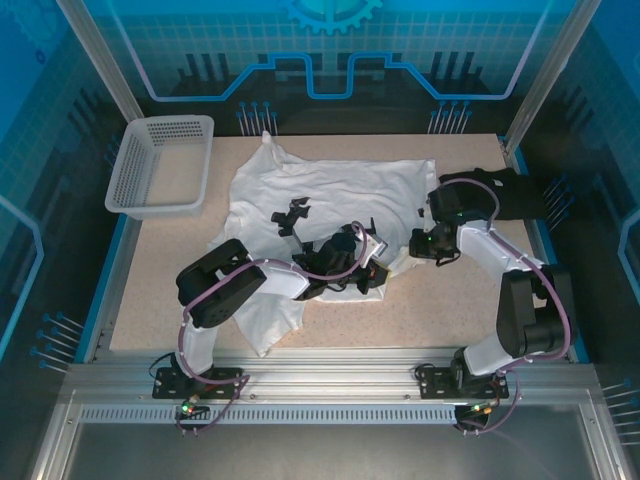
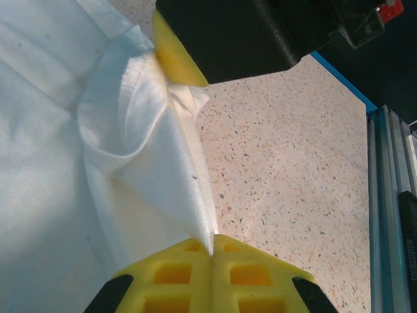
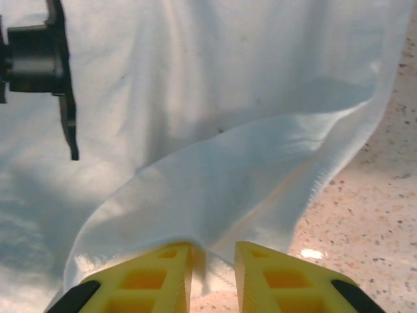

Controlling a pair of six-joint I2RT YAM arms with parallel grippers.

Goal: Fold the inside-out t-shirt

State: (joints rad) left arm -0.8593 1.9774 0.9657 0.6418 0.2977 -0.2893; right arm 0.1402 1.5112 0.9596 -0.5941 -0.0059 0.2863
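- White cotton, wrinkled and faintly yellowish: the inside-out t-shirt lies spread across the middle and back of the speckled table. One part of it trails toward the front left, under the left arm.
- The left gripper sits low over the shirt's front edge, near the middle of the table.
- In the left wrist view, its yellow fingers are pressed together. They pinch a thin ridge of the white fabric, which rises from them in a loose fold.
- The right gripper is just beside the left one, at the shirt's right front edge.
- In the right wrist view, its yellow fingers stand narrowly apart, with a drooping fold of the shirt's edge between them. They do not yet grip the cloth.
- A white plastic mesh basket stands at the back left corner of the table, near the shirt.
- A black folded garment lies at the back right edge, behind the right arm.
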